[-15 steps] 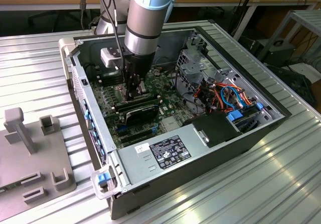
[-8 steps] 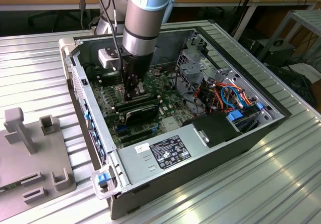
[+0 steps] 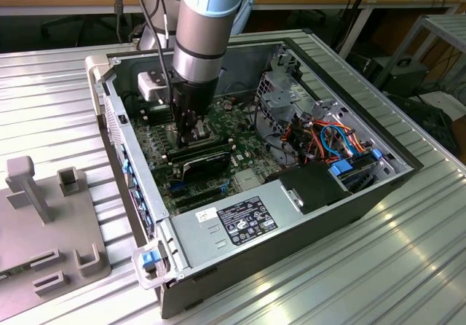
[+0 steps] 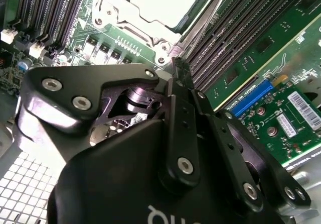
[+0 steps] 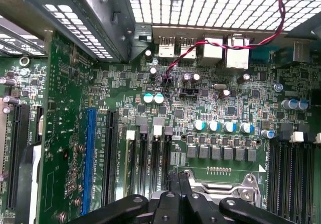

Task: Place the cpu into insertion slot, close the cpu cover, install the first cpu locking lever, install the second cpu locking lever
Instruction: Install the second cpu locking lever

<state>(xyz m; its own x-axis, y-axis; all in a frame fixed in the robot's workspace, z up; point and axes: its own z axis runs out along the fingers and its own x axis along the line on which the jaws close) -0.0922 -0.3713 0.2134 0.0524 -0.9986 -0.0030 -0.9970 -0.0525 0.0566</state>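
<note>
In the exterior view, the arm reaches down into an open computer case (image 3: 349, 194) that lies on a ribbed metal table (image 3: 408, 267), and the gripper (image 3: 191, 128) hangs over the green motherboard (image 3: 156, 165) near the middle of the case, just beside the long black memory modules (image 3: 204, 154). A grey fixture plate (image 3: 44, 230) sits on the table toward the exterior view's left, well apart from the case. The socket area is hidden under the arm here. In the second wrist view, the gripper (image 4: 179, 66) has its two black fingers pressed together, tip to tip, with nothing seen between them, and their tips sit at the corner of the silver cpu cover (image 4: 123, 15). The cpu (image 4: 163, 0) lies flat inside the cover's square cut-out, its dull metal top facing up, so the chip is already seated in the insertion slot, which is hidden beneath it, with the cover down over it. The chip is square, so no long axis can be told; its edges run roughly parallel to the rows of long black memory slots (image 4: 235, 38) on either side. In the first wrist view, the joined fingers (image 5: 176, 184) point toward the cpu cover (image 5: 220, 189), a strip of whose silver frame shows just beyond them, between two banks of memory slots (image 5: 293, 169), with a row of capacitors (image 5: 223, 126) farther along the board.
</note>
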